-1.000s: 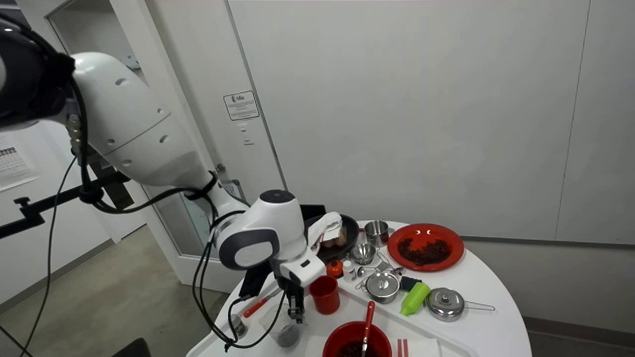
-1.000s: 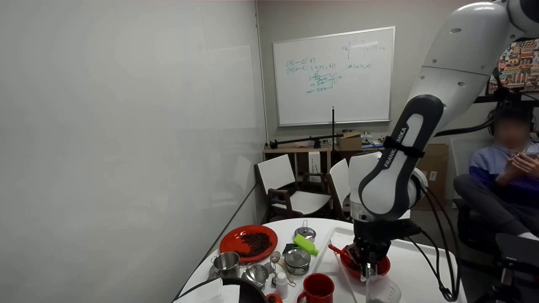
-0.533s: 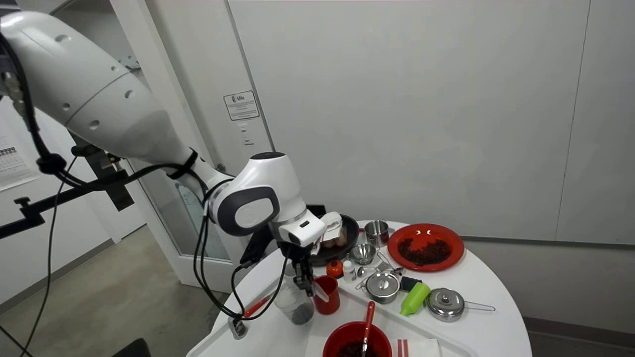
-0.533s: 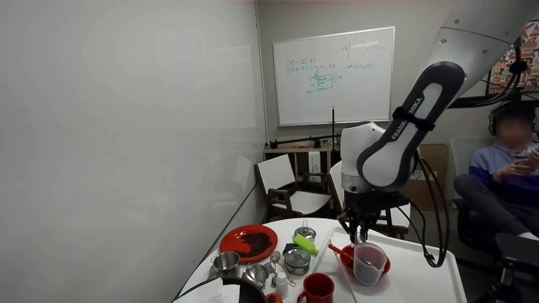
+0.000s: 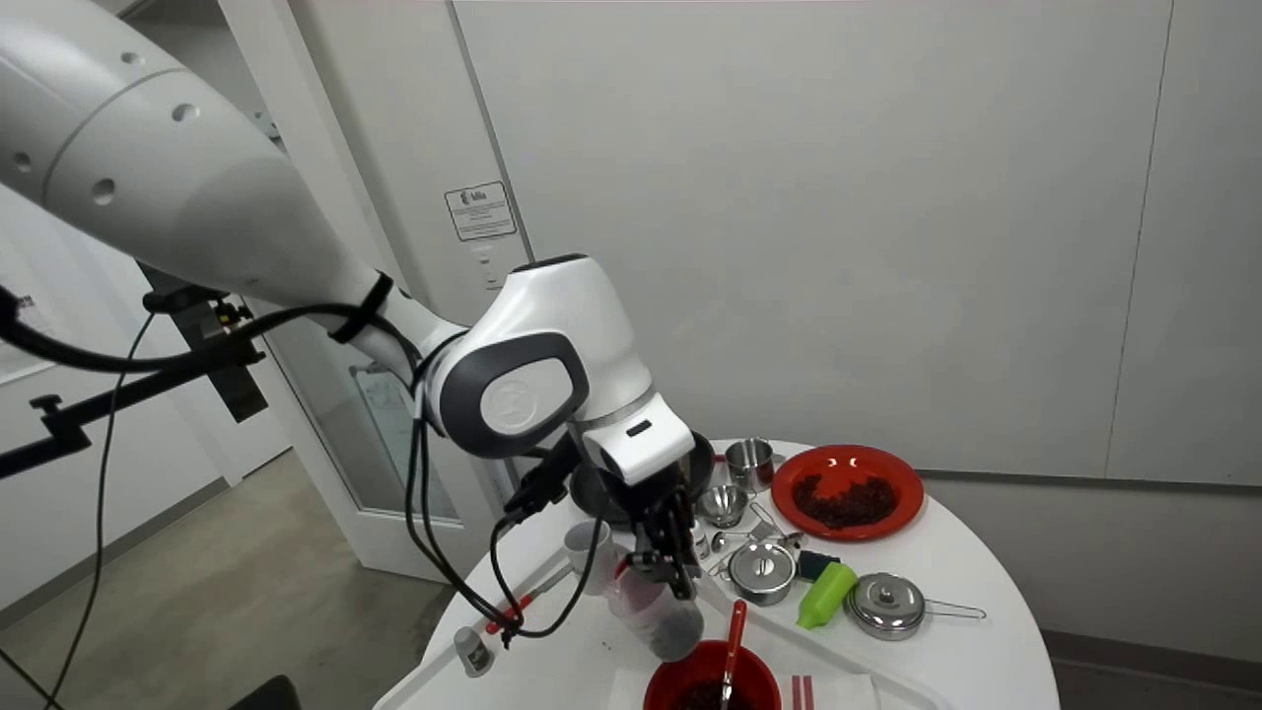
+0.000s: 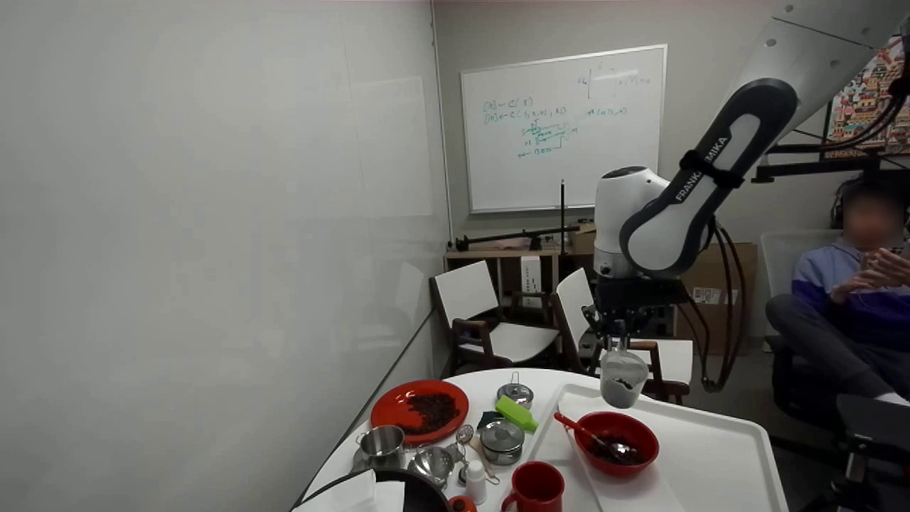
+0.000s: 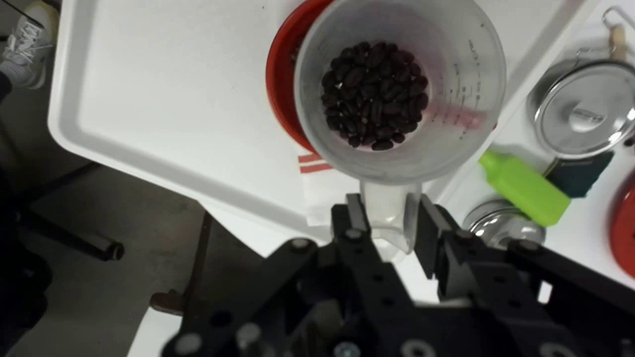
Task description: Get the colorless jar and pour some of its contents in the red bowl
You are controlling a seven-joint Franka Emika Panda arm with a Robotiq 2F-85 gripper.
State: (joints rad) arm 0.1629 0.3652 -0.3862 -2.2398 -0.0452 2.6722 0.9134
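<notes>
Nearest the wrist camera, the pincer (image 7: 389, 215) is closed down to the width of a see-through handle (image 7: 389, 198), a finger against either side, and so holds the colorless jar (image 7: 461, 59) in the air. Printed graduations and small lettering climb the jar's wall, too blurred to read. Its mouth faces up to that camera, base down, dark beans (image 7: 374, 96) covering the bottom; the handle points back at the pincer. The long axis is nearer upright than level, slanting in an exterior view so that the base lies toward the red bowl (image 5: 761, 678). From the wrist, the jar hides much of that bowl, which stands lower, on the tray (image 6: 718, 441), a red-handled spoon (image 6: 579, 429) resting in its dark contents. Past the tray, on the bench (image 5: 1006, 651), lies a red plate (image 6: 384, 414) with dark bits on it. Further along the arm (image 6: 672, 227), "FRANK" and "MIKA" read on either side of a black strap (image 6: 711, 171). Behind, a notice (image 5: 480, 210) seems headed "Mila", its finer lines too small. Farthest, a whiteboard (image 6: 512, 185) carries illegible green handwriting.
</notes>
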